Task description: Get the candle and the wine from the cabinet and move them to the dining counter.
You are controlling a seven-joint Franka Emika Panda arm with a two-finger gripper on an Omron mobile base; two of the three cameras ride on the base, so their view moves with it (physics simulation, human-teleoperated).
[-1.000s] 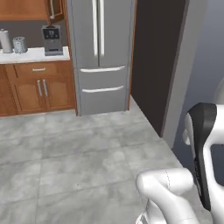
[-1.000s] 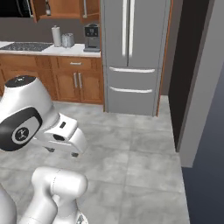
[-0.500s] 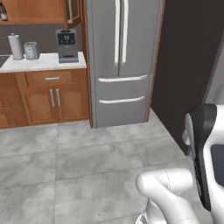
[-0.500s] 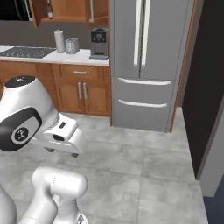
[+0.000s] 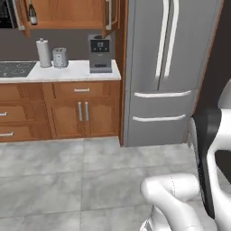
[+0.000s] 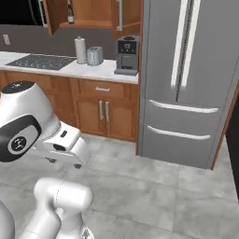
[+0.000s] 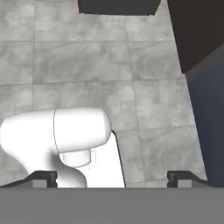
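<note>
Gripper (image 7: 112, 177) is spread wide w/ nothing between the tips; in the hand view I see both dark fingertips (image 7: 43, 176) at the bottom edge, well apart, over grey floor tiles (image 7: 100, 65). Holding nothing, touching nothing.

Wine (image 5: 32, 12) stands upright inside the open cabinet (image 5: 67, 13), far ahead of the gripper, up high and off to its left. Right base view gives the same bottle (image 6: 70, 14) on the cabinet shelf (image 6: 88, 23), w/ the open door (image 6: 55, 15) swung out on its left. Can't make out the candle (too small or hidden).

Left base view has the cabinet's grey bar handle (image 5: 108, 14) clearly. Both base views show paper towel roll (image 5: 43, 52), toaster (image 5: 60, 57), coffee machine (image 5: 100, 53) on the worktop under the cabinet, fridge (image 5: 169, 67) just beside them. Right base view adds more of the cooktop (image 6: 39, 60).
</note>
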